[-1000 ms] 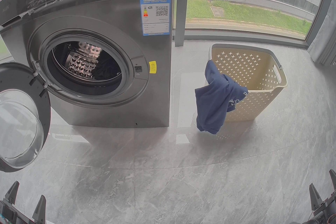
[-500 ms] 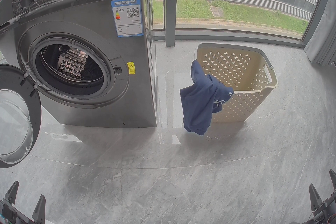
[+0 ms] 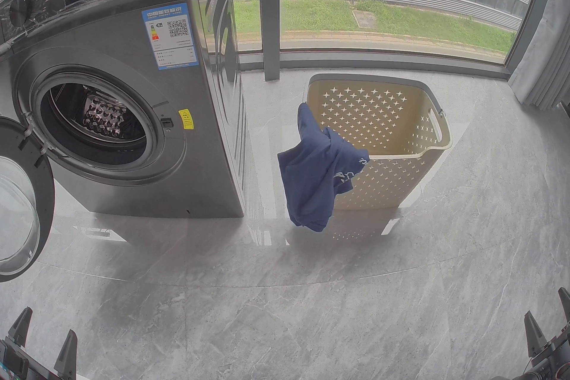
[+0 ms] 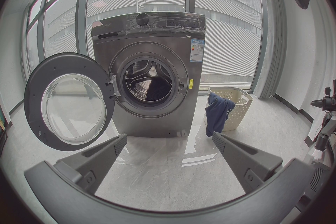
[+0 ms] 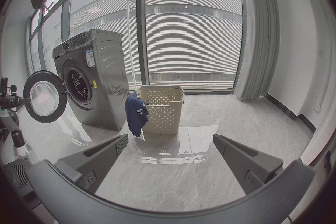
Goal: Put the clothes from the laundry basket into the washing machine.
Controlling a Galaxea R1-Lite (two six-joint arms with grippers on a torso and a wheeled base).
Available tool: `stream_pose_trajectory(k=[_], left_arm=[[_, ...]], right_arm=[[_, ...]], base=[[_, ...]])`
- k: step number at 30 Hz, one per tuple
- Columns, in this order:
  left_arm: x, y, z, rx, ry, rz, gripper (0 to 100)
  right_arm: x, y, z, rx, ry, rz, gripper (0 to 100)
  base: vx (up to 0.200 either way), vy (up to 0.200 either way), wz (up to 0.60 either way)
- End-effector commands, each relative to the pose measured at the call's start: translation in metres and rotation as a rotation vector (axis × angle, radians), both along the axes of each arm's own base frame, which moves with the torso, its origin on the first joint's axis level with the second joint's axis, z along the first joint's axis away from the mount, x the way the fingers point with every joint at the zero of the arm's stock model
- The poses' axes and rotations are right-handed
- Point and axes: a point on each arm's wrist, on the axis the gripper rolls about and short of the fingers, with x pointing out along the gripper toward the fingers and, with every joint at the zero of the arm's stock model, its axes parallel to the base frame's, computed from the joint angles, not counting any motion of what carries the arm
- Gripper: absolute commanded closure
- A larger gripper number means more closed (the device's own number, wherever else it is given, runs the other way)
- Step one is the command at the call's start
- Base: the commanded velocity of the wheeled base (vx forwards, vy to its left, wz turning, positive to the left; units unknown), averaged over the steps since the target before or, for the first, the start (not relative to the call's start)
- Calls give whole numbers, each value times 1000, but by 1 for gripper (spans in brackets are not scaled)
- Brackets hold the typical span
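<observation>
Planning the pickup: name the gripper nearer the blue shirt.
The right gripper: the blue shirt hangs over the basket rim on its side. The left gripper sits by the washing machine door.

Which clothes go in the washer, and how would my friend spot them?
Find the grey washing machine with its round door open. Beside it on the floor stands a cream laundry basket with star-shaped holes. The garment draped over its rim, on the machine's side, is dark blue, unlike everything around.
</observation>
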Motion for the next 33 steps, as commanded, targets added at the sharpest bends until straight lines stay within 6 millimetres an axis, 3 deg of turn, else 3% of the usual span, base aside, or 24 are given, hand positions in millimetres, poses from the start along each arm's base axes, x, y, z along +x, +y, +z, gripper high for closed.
stream_pose_trajectory(k=[1,6,19,28,33], left_arm=[[0,0,-5,0,3,0,0],[0,0,-4,0,1,-2,0],[0,0,-4,-1,1,-2,0],[0,0,-4,3,1,-2,0],[0,0,-4,5,1,-3,0]], right_arm=[[1,0,-5,-1,13,1,0],[1,0,-5,-2,12,1,0],[1,0,-5,-2,13,1,0],[1,0,-5,-2,13,1,0],[1,0,-5,-2,16,1,0]], base=[[200,0,0],[200,0,0],[0,0,0],[200,0,0],[0,0,0]])
